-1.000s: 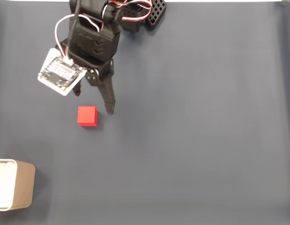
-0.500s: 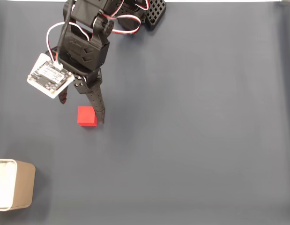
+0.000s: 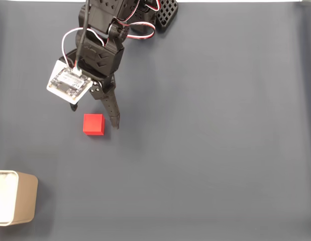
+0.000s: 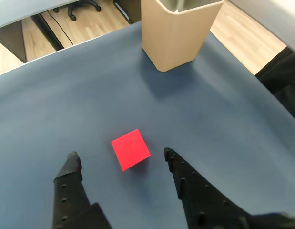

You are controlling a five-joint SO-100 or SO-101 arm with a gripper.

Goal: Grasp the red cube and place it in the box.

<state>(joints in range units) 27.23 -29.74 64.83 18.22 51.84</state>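
Fixed view, cube: the red cube (image 3: 93,124) is seen lying on the dark blue table cover (image 3: 220,125), just left of the long black finger, apart from it.
Fixed view, gripper: the gripper (image 3: 94,116) is seen from above, spread wide, nothing held; the second fingertip is barely glimpsed under the circuit board (image 3: 70,83).
Fixed view, box: the box (image 3: 14,198) is placed at the lower left edge, well apart from the cube.
Wrist view, cube: the red cube (image 4: 131,149) is shown between and slightly ahead of both fingertips, turned a little askew to them.
Wrist view, box: the box (image 4: 178,29) is shown upright beyond the cube.
Handling: the cube is judged light, rigid and matte, so little slip is expected; two opposite flat faces are best pinched, after the wrist is squared to them.
Difference: the gap on each side is given by the wrist view; the whole route to the box is given by the fixed view.
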